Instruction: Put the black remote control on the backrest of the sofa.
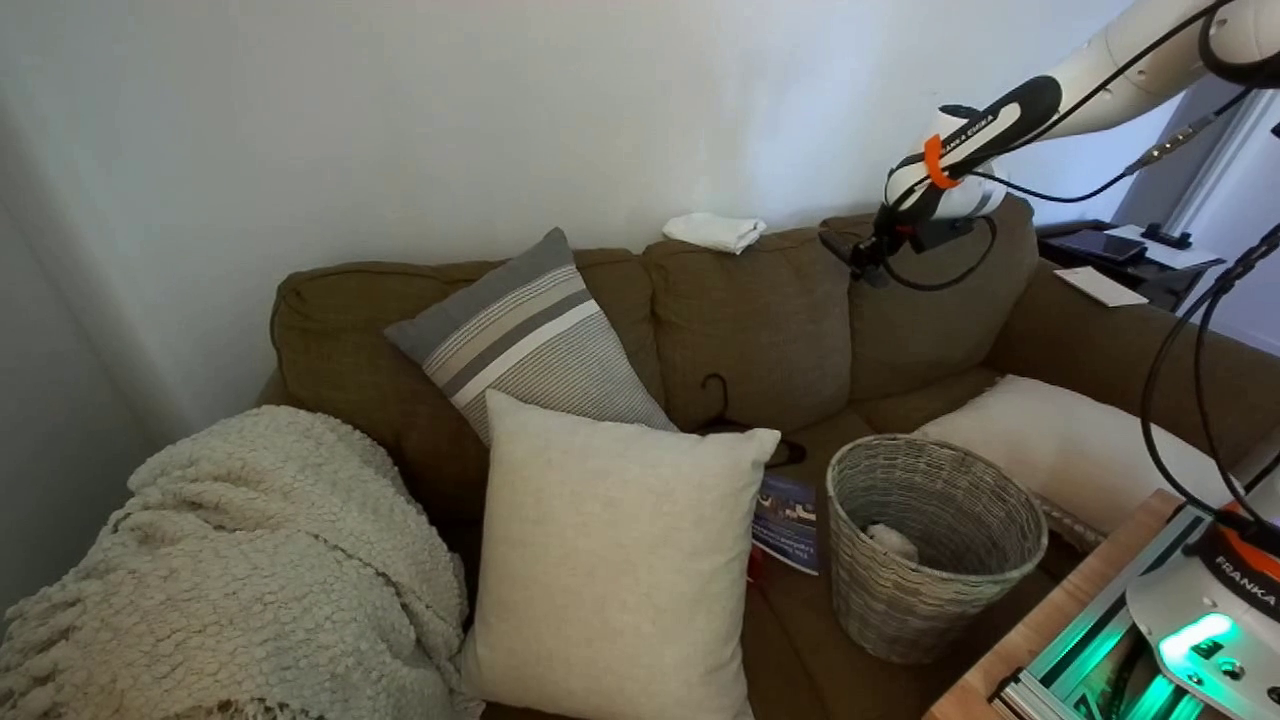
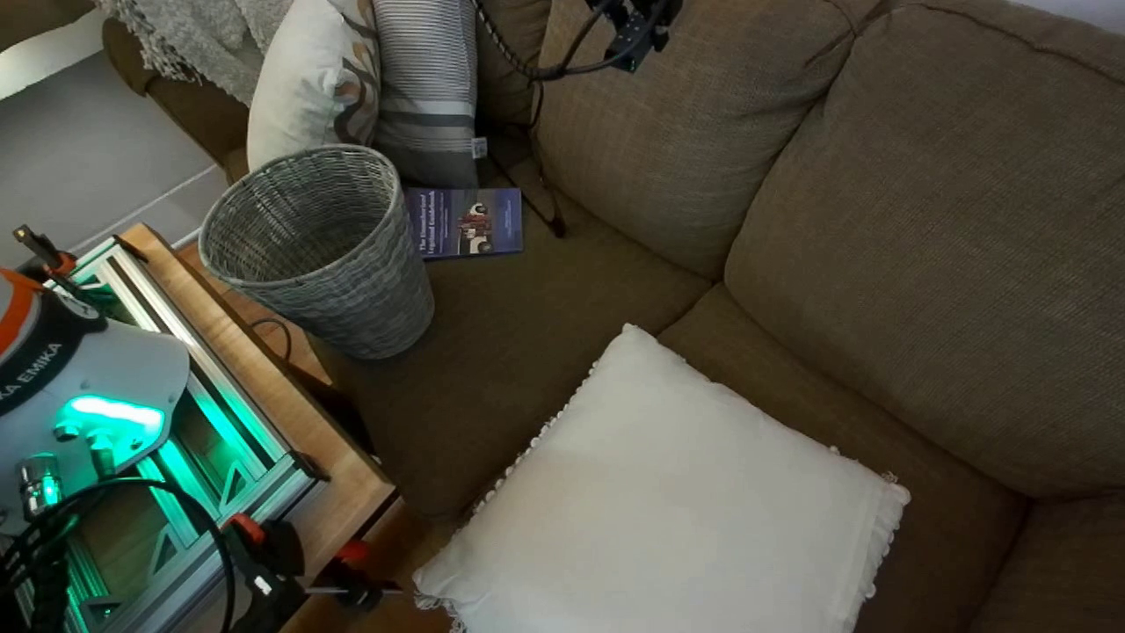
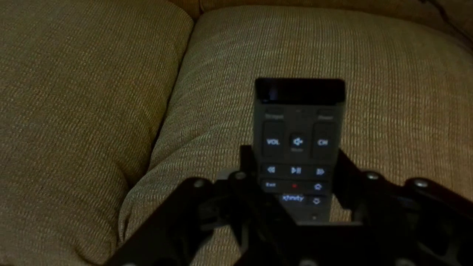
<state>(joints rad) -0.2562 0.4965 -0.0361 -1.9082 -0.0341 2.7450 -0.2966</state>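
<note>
The black remote control [image 3: 299, 136] is upright in the wrist view, its buttons facing the camera. My gripper [image 3: 294, 162] is shut on its two long sides. In an exterior view my gripper [image 1: 862, 258] is in front of the upper part of the brown sofa backrest [image 1: 750, 330], near the gap between two cushions. My gripper [image 2: 633, 35] is at the top edge in an exterior view, where the remote cannot be made out. The backrest [image 3: 221, 92] fills the wrist view behind the remote; whether they touch cannot be told.
A folded white cloth [image 1: 714, 232] lies on the backrest top. A striped pillow [image 1: 550, 340] and a cream pillow [image 1: 620, 560] lean at one end. A wicker basket [image 1: 930, 540], a magazine [image 2: 475, 221], a black hanger [image 1: 720, 400] and a white pillow [image 2: 668, 501] are on the seat.
</note>
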